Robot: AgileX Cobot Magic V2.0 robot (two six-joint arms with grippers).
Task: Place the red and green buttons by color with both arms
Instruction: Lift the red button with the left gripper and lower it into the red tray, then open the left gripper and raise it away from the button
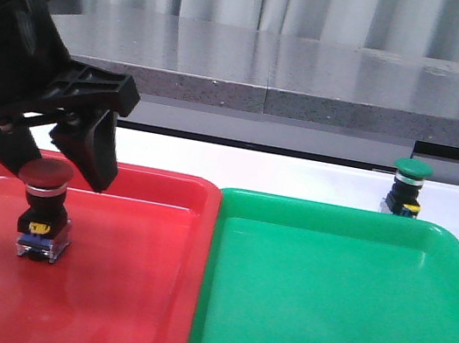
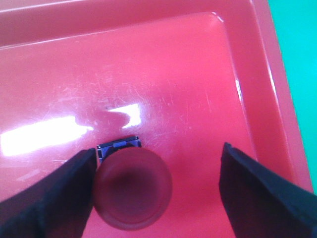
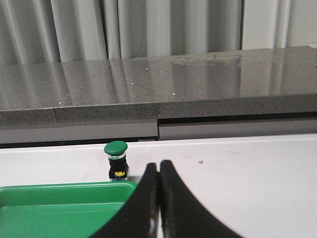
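The red button stands upright in the red tray, toward its left side. My left gripper is open just above it, one finger on each side of the dark red cap. In the left wrist view the cap sits close against one finger, and the other finger stands well apart from it. The green button stands on the white table behind the far right corner of the green tray. In the right wrist view my right gripper is shut and empty, short of the green button.
The two trays lie side by side and touch in the middle. A grey stone ledge runs along the back of the white table, with pale curtains behind it. The right arm is out of the front view.
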